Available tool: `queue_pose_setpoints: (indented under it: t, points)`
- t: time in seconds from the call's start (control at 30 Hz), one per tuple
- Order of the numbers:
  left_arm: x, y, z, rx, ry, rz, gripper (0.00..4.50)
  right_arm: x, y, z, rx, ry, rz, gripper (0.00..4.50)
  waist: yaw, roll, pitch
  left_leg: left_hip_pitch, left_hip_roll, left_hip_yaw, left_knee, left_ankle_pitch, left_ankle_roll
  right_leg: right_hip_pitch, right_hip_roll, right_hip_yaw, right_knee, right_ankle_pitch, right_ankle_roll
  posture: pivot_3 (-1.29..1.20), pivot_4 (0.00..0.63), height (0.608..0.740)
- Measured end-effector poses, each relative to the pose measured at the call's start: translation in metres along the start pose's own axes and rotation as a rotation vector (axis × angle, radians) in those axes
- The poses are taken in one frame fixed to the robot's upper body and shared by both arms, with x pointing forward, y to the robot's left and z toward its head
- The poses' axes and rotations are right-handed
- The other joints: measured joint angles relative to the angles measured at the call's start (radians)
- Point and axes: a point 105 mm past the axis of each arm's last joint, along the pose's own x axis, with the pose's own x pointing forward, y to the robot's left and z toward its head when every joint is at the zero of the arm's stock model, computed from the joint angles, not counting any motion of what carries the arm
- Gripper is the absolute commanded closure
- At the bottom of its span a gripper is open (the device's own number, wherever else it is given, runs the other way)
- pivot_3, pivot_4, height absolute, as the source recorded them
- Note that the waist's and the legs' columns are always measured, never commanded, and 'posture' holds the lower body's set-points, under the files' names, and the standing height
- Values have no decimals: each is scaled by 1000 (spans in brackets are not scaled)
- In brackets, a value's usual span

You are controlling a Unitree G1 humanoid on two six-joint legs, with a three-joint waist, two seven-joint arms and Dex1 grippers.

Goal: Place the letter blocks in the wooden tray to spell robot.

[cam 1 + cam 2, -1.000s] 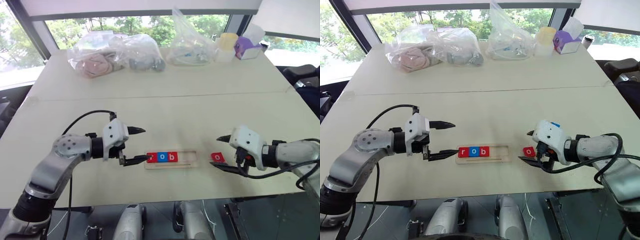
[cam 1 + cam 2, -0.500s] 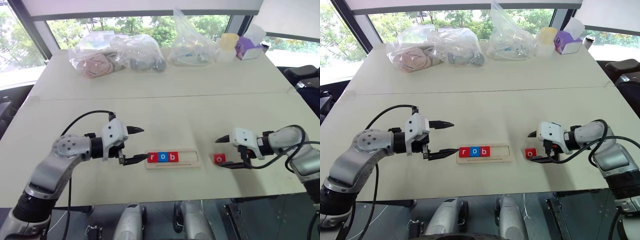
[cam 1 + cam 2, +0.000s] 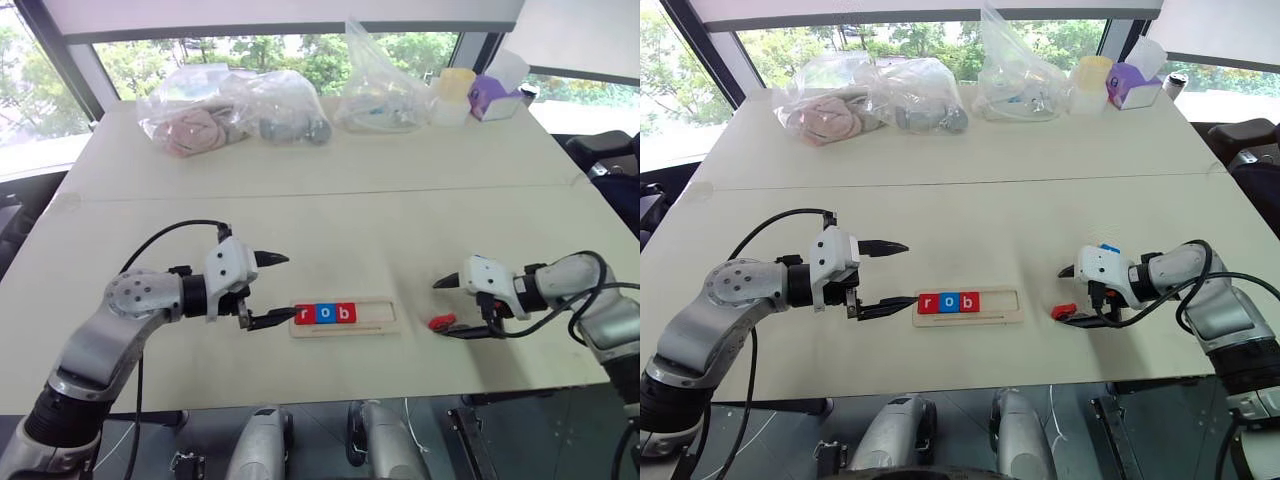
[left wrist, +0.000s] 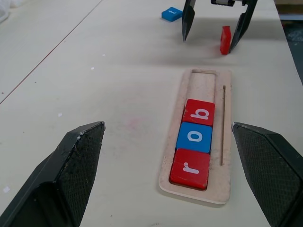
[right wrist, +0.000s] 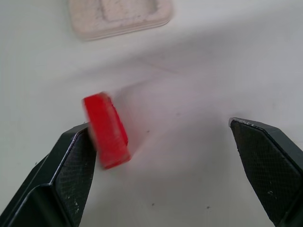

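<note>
While my right gripper (image 3: 1077, 296) has slid in around it over the last half second, the small flat red letter block (image 3: 1064, 311) that lay face-up with its white o showing now stands tipped on edge, leaning against my lower finger (image 5: 71, 165). Its face has turned away from the head camera, so I judge the finger has nudged it up rather than framed it. The jaws stand fully apart and grip nothing; the other finger (image 5: 267, 163) is well clear of the block across the gap. Closing now could pinch it across its thin edges or flick it away, so the fourth letter is not yet secured.

My left gripper (image 3: 268, 290) has not moved: jaws wide, empty, hovering just beside the near end of the long light-wood tray (image 3: 378, 317), which sits just ahead of the fingertips. The tray holds the red r (image 4: 190, 167), blue o (image 4: 194, 136) and red b (image 4: 199, 112), with two places bare beyond them.

The left wrist view gives me what the head views hide: a blue letter block (image 4: 171, 13) lying flat just past the right gripper's fingers, presumably the t. The right wrist view shows the tilt and the contact plainly.
</note>
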Motion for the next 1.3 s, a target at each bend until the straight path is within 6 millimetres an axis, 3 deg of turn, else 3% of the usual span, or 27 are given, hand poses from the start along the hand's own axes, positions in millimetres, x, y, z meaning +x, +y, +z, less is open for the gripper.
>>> queue_pose_setpoints:
  t: [0.23, 0.77, 1.03, 1.3]
  points:
    - [0, 0, 0, 0, 0, -1, 0, -2, -2, 3, 29, -16, -11, 35, 0, 0, 0, 0, 0, 0, 0, 0, 0, 0, 0, 0, 0, 0, 0, 0, 150, 740]
    - [2, 1, 2, 2, -16, -5, 0, -28, -12, 10, 40, -21, -80, 35, 1, 0, 0, 0, 0, 0, 0, 0, 0, 0, 0, 0, 0, 1, -1, 0, 150, 740]
    - [3, 1, 4, 7, -23, -10, 0, -17, 10, -10, 140, -8, -65, 35, 1, 0, 0, 1, 0, 0, 0, 0, 0, 1, 0, 0, 0, 1, -1, 0, 150, 740]
    - [4, 2, 6, 13, -26, -15, 0, -12, 9, -4, 169, -47, -124, 35, 1, 0, 0, 2, 0, 1, 0, 0, 0, 1, 1, 0, 1, 1, -1, 0, 150, 740]
